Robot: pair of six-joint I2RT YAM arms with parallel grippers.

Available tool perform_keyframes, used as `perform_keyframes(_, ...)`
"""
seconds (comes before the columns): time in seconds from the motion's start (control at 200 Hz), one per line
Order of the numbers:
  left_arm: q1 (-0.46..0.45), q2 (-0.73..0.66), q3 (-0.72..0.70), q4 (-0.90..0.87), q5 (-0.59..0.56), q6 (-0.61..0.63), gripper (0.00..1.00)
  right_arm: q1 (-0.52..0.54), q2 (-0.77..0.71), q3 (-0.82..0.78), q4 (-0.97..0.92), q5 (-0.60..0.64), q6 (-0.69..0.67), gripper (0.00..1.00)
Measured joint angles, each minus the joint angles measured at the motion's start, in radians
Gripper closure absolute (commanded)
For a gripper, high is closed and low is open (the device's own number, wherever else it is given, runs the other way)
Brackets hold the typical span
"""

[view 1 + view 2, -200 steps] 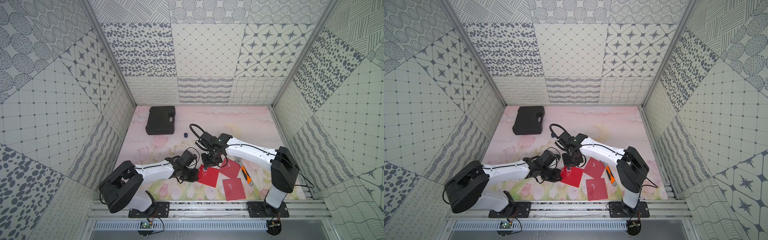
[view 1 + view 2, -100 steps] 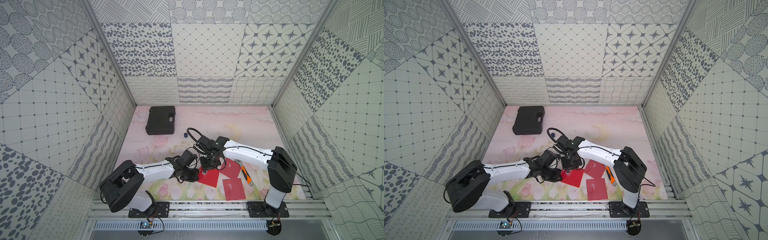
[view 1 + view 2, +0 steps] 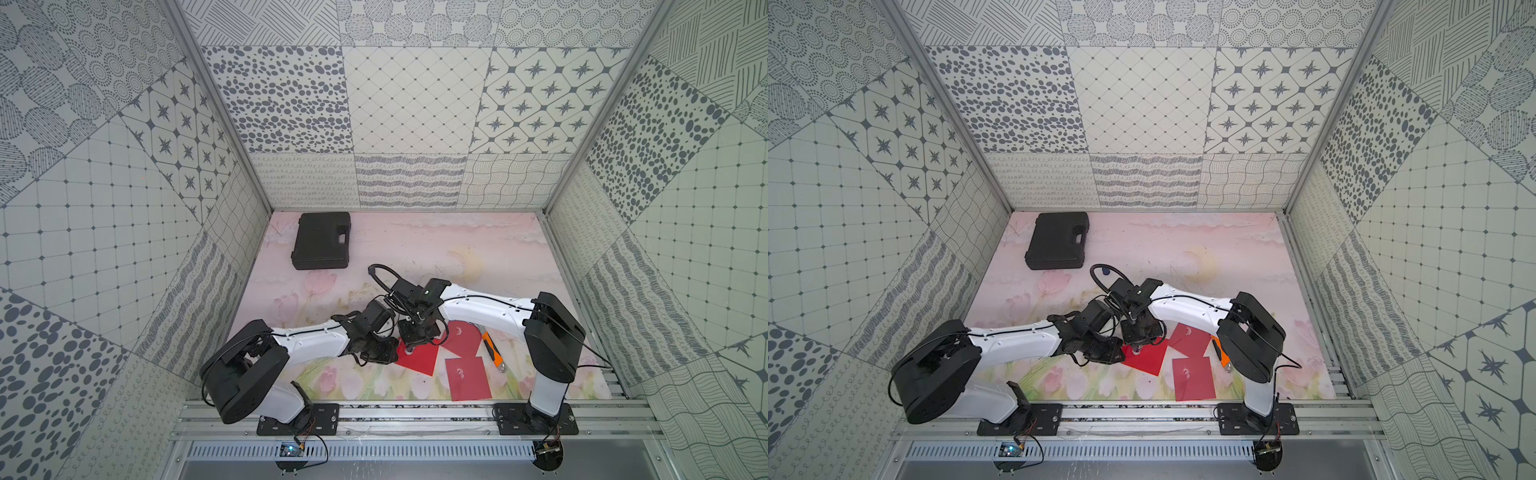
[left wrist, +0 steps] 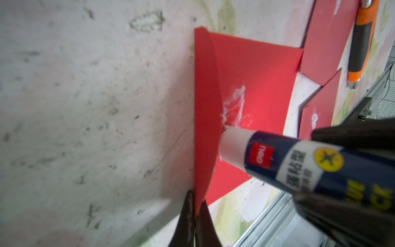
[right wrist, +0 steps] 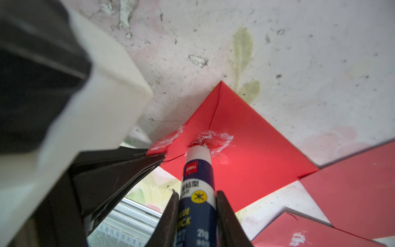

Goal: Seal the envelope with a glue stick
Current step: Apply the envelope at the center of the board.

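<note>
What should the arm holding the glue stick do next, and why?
Probably keep rubbing the glue stick on the envelope, under the flap. Its white tip already touches a white glue smear by the flap, which the left jaws hold raised, so more glue can go on before the flap is pressed down.

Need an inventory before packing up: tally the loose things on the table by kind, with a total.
red envelope: 3
glue stick: 1
small dark blue cap: 1
orange-handled wrench: 1
black case: 1
Total: 7
</note>
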Motion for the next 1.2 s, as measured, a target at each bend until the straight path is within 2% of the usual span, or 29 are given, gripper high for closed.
perform_keyframes(0.44,0.000,0.004,0.003,0.002,0.000,0.000,1.00,0.016,0.000,0.000,0.036,0.168,-0.005,1.00)
perform_keyframes(0.826,0.000,0.006,0.004,0.003,0.001,-0.001,1.00,0.025,-0.075,-0.112,0.156,0.219,-0.002,1.00)
perform_keyframes(1.201,0.000,0.008,0.005,0.004,0.002,-0.019,1.00,0.097,-0.146,-0.212,0.241,0.268,0.006,1.00)
